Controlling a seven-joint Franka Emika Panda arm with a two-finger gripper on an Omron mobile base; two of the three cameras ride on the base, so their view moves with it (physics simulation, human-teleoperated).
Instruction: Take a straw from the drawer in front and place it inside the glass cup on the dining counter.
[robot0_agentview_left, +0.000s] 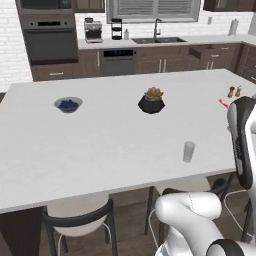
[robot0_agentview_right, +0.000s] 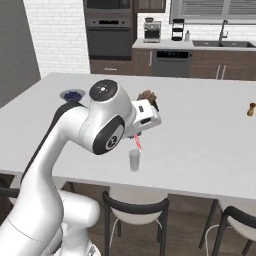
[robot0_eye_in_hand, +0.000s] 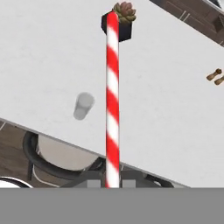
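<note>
My gripper (robot0_eye_in_hand: 112, 182) is shut on the red-and-white striped straw (robot0_eye_in_hand: 112, 100), which runs straight out from the fingertips. In the right base view the hand hangs over the dining counter (robot0_agentview_right: 200, 140) near its front edge, with the straw (robot0_agentview_right: 137, 142) slanting down just above and slightly right of the glass cup (robot0_agentview_right: 134, 160). From the hand view the glass cup (robot0_eye_in_hand: 83, 106) stands left of the straw, apart from it. In the left base view the glass cup (robot0_agentview_left: 188, 151) is empty and a pink straw end (robot0_agentview_left: 223, 103) shows beside the arm. The drawer (robot0_agentview_left: 202, 51) stands pulled out in the far cabinets.
A dark plant pot (robot0_agentview_left: 151, 101) sits mid-counter and a blue-filled bowl (robot0_agentview_left: 68, 104) to its left. Two small brown shakers (robot0_agentview_left: 234, 91) stand at the counter's right end. Chairs (robot0_agentview_right: 135, 210) are tucked under the near edge.
</note>
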